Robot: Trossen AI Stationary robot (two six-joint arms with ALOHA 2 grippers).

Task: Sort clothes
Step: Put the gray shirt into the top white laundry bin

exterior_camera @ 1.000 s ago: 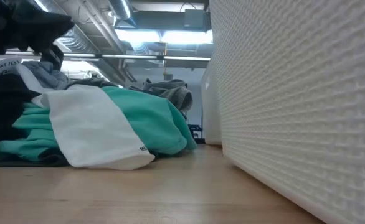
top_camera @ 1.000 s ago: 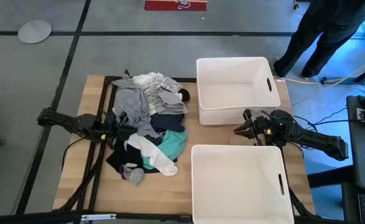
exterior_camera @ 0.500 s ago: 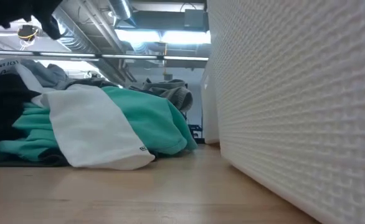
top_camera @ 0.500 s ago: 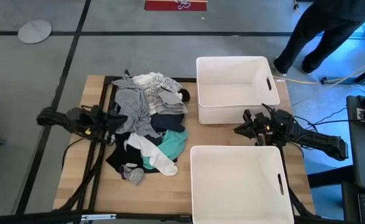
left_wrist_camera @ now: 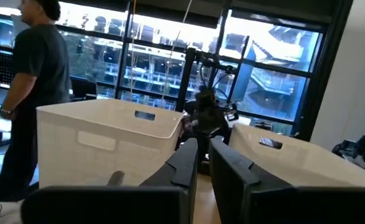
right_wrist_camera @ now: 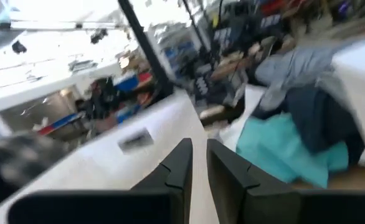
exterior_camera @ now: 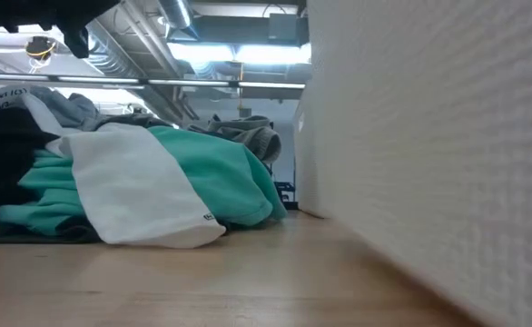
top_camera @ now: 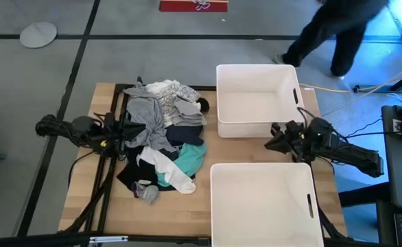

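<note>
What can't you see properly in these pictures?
- High view: what lies under the clothes pile is covered by the top garments.
- Low view: the near bin blocks the table's right side.
- Right wrist view: blur smears the clothes.
- Left wrist view: the person is cut off below.

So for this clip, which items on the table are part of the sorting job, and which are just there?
Part of the job:
- pile of clothes, including the teal garment and white sock
- far bin and near bin, both holding nothing yet

Just there:
- person walking past beyond the table
- round floor plate
</note>
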